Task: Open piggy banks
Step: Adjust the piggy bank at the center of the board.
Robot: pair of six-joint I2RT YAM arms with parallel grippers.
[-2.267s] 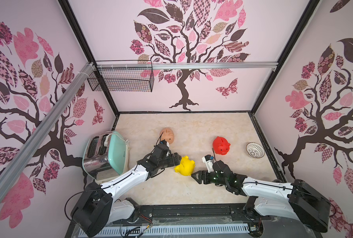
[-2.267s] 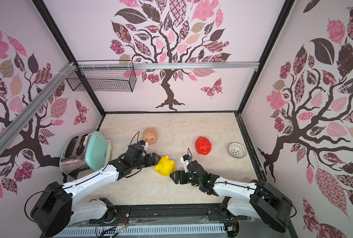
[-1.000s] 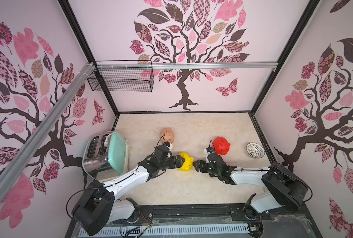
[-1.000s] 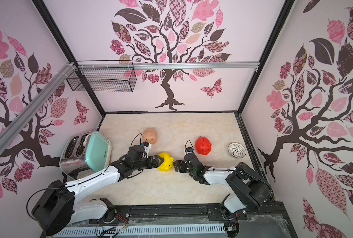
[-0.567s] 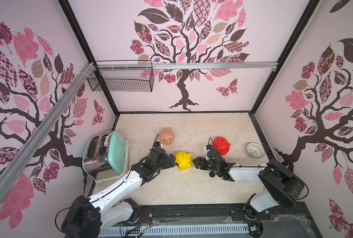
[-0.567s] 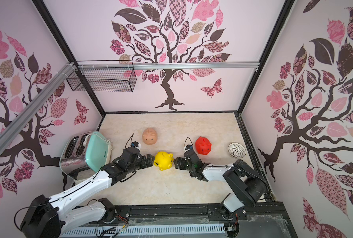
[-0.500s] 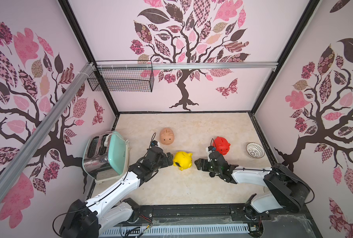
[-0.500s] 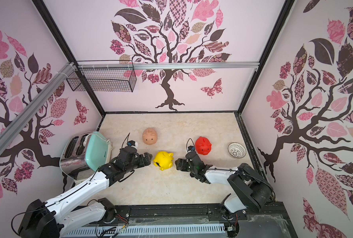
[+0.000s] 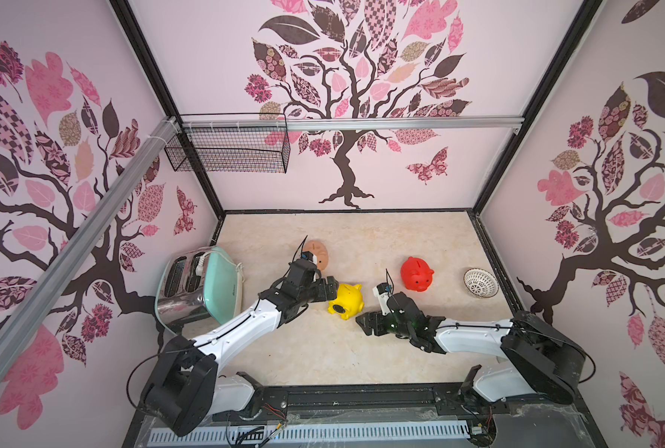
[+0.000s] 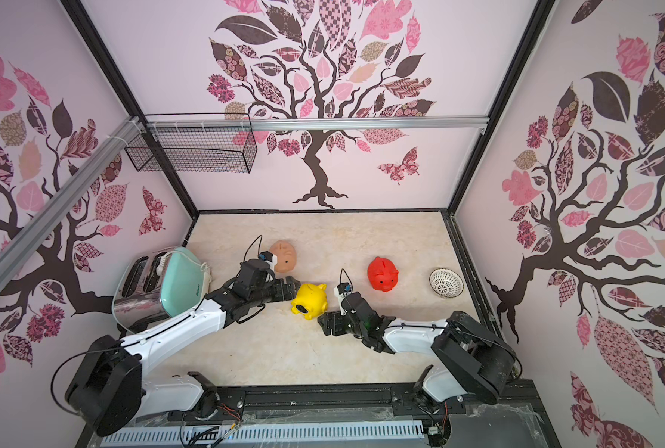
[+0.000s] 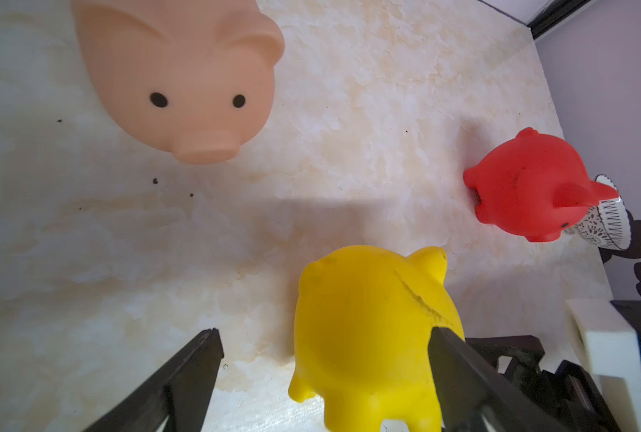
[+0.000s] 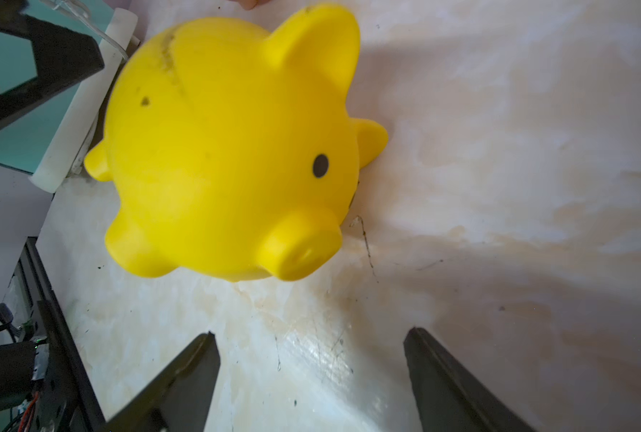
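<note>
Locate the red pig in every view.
In a top view: red pig between yellow pig and bowl.
In a top view: red pig likewise between them.
Left wrist: red pig past the yellow pig, in front of the bowl.
Right wrist: not in it.
Shared landmark: yellow pig, in all four.

The yellow piggy bank (image 9: 346,300), the red piggy bank (image 9: 416,273) and the peach piggy bank (image 9: 317,254) were plain-coloured with black dot eyes. The toaster (image 9: 222,287) was mint green and chrome. The bowl (image 9: 480,283) was white with a dark lattice pattern. The tabletop (image 9: 381,240) was marbled cream, and the walls (image 9: 206,58) were pale pink with brown-and-pink tree prints.
</note>
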